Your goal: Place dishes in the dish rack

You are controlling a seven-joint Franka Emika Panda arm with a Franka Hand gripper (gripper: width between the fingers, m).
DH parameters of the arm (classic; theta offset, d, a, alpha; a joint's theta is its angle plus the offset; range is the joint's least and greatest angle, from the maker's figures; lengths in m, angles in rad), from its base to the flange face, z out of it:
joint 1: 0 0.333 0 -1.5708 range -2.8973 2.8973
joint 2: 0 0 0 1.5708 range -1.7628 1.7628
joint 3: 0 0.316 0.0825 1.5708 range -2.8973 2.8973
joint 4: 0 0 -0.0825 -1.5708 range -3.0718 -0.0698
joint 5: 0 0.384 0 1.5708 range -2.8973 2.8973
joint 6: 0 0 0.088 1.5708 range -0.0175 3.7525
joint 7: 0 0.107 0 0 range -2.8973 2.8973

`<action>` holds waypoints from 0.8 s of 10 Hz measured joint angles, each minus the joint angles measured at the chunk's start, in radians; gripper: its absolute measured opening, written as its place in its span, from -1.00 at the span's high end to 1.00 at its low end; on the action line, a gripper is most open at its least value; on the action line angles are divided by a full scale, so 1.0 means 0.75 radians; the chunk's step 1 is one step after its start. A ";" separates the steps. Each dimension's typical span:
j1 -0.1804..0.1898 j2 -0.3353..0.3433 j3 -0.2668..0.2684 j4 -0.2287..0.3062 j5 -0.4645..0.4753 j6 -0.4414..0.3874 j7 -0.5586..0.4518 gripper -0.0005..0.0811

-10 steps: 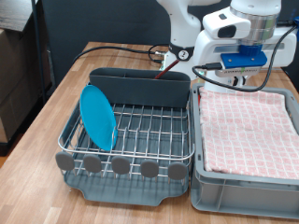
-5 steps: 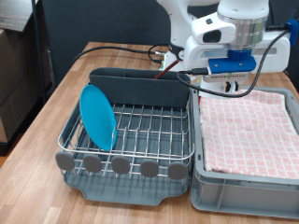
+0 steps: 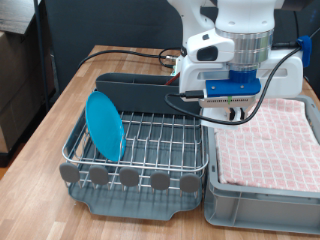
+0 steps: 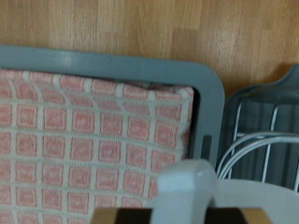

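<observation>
Silver wire forms the dish rack [image 3: 140, 135], which sits on the wooden worktop [image 3: 70, 100] with its dark grey caddy [image 3: 150, 93] along the far wall, a row of grey round tabs [image 3: 130, 177] on its near edge and a grey tray [image 3: 140, 203] showing beneath. About level with the hand and off toward the exterior view's left, the light-blue plate [image 3: 104, 125] stands on edge in the rack's wires, tilted slightly. The hand [image 3: 234, 112] hangs under the arm's white body, above the seam where the rack meets the grey plastic crate [image 3: 262, 190], just above the corner of the pink-checked cloth [image 3: 265, 135] that fills the crate. In the exterior view its fingers are too small and dark to show their spacing or anything between them, so whether it is released or clenched cannot be told from there. The wrist view looks down on the cloth [image 4: 89, 131], the crate's rounded grey rim [image 4: 210, 98], the rack's wires [image 4: 266, 140] beside it and bare worktop [image 4: 149, 28] beyond. A white rounded object [image 4: 220, 191] with a protruding tab fills the near edge of that view, close under the camera; its identity and any grip on it are unclear.
</observation>
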 joint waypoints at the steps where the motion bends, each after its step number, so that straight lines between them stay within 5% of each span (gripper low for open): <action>1: -0.016 0.053 0.009 0.070 0.031 -0.022 -0.035 0.83; 8: -0.012 0.070 -0.013 0.035 0.018 0.134 0.018 0.83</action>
